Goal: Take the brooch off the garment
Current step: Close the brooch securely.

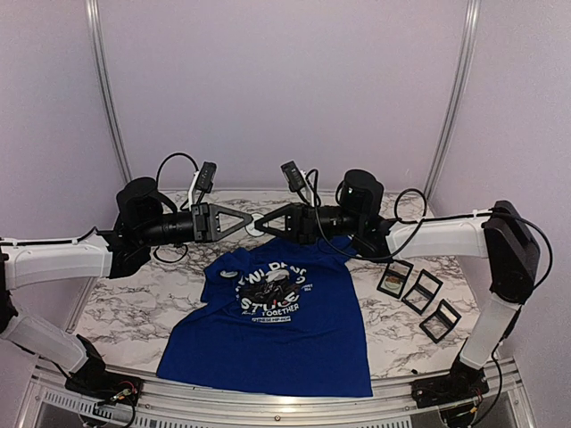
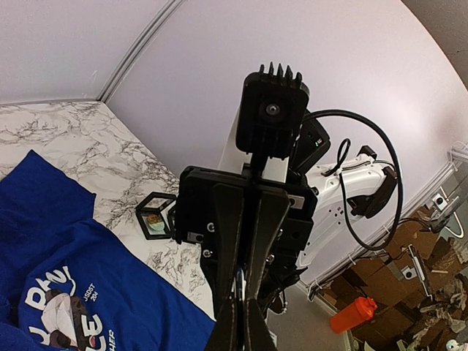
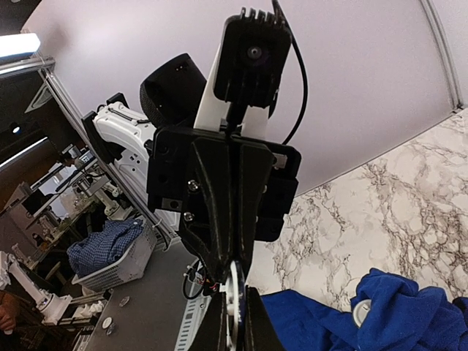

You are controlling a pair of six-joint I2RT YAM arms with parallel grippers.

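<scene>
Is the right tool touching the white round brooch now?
Touching. In the right wrist view the right tool pinches the white round brooch edge-on between its fingers, above the blue shirt.

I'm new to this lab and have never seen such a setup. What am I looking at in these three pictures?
Two robot arms are bolted to a marble table. The wide picture looks down from above. The other two come from a camera on each wrist, looking along that arm's own fingers. A blue T-shirt lies spread out, with three small black display boxes beside it. Above the collar, the left fingers and right fingers meet tip to tip, both shut. The right ones pinch a small white round piece, probably the brooch.
</scene>
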